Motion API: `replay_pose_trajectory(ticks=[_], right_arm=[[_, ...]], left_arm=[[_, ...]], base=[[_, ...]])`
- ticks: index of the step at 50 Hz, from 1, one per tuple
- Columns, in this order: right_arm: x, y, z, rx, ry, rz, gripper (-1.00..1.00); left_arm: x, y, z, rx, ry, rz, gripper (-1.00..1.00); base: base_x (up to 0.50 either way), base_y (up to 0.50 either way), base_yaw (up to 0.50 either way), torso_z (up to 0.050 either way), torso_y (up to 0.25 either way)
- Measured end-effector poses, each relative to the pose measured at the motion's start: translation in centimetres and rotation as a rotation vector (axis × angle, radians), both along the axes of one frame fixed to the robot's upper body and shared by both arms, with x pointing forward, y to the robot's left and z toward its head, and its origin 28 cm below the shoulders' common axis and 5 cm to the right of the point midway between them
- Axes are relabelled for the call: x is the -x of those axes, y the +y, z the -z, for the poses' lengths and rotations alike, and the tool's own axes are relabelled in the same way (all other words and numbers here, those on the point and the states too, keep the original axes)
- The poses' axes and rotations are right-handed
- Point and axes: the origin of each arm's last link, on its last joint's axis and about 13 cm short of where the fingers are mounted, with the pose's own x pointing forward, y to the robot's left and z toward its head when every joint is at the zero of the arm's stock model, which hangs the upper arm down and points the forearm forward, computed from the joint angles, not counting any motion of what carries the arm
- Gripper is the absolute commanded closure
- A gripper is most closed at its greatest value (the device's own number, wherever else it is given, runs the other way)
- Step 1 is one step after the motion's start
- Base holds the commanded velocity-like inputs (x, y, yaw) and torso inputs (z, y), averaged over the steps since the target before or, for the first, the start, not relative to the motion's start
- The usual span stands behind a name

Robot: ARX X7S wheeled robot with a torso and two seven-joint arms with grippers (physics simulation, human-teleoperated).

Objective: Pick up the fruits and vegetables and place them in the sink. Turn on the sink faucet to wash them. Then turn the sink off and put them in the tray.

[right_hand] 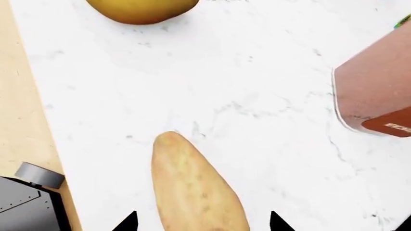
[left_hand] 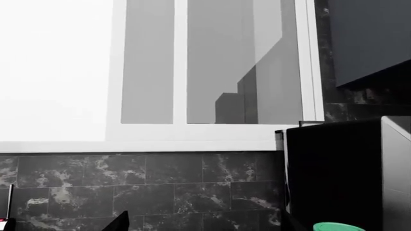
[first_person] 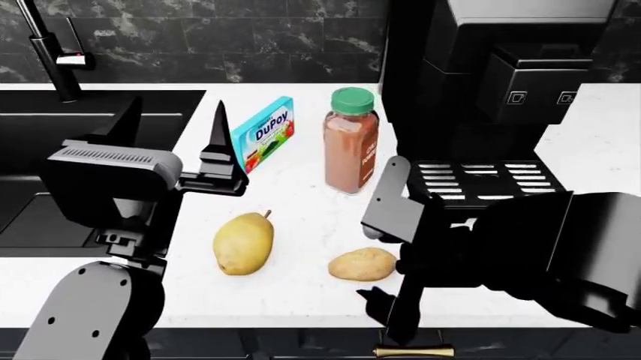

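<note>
A tan oval potato [first_person: 361,264] [right_hand: 196,187] lies on the white counter, and my right gripper [first_person: 373,259] [right_hand: 202,224] is open with one fingertip on each side of it, not touching. The yellow egg-shaped fruit [first_person: 243,244] [right_hand: 142,9] lies just to the potato's left. Raised above the counter by the black sink [first_person: 60,120], my left gripper [first_person: 173,124] [left_hand: 202,226] is open and holds nothing. The black faucet [first_person: 45,52] with its side lever [first_person: 75,58] stands behind the sink. The tray is out of view.
An orange-filled bottle with a green cap [first_person: 350,142] [right_hand: 376,96] and a teal packet [first_person: 263,133] stand behind the fruit. A black coffee machine [first_person: 501,82] [left_hand: 340,173] fills the back right. The counter's front edge [right_hand: 29,120] is close to the potato.
</note>
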Motion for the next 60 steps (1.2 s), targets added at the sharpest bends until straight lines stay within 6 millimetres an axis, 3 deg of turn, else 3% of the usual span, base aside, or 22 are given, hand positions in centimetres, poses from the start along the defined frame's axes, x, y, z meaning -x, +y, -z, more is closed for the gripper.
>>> replay_pose_trajectory(ticks=[4,5,31,48,60], right_arm=[[-0.2,-0.1,0.1,-0.01,0.013,-0.007,-1.0],[-0.3,-0.1,0.1,-0.013,0.016,-0.009,1.0],[-0.2,0.0,0.4,-0.011,-0.008,-0.022,1.0],[2.4,-0.1,-2.7,-0.083,-0.225,-0.005,1.0],[5.0,-0.6,-2.7,-0.238,-0.456,0.112,1.0]], left_arm=[[0.0,0.0,0.0,0.0,0.0,0.0,-1.0],[0.0,0.0,0.0,-0.001,0.001,0.0,-1.0],[0.0,0.0,0.0,-0.001,-0.002,-0.002,-1.0],[0.2,0.2,-0.2,0.002,-0.01,-0.016,-1.0],[0.5,0.5,-0.6,-0.01,0.01,-0.006,-1.0]], base=[[0.0,0.0,0.0,0.0,0.0],[0.0,0.0,0.0,0.0,0.0],[0.0,0.0,0.0,0.0,0.0],[0.0,0.0,0.0,0.0,0.0],[0.0,0.0,0.0,0.0,0.0]])
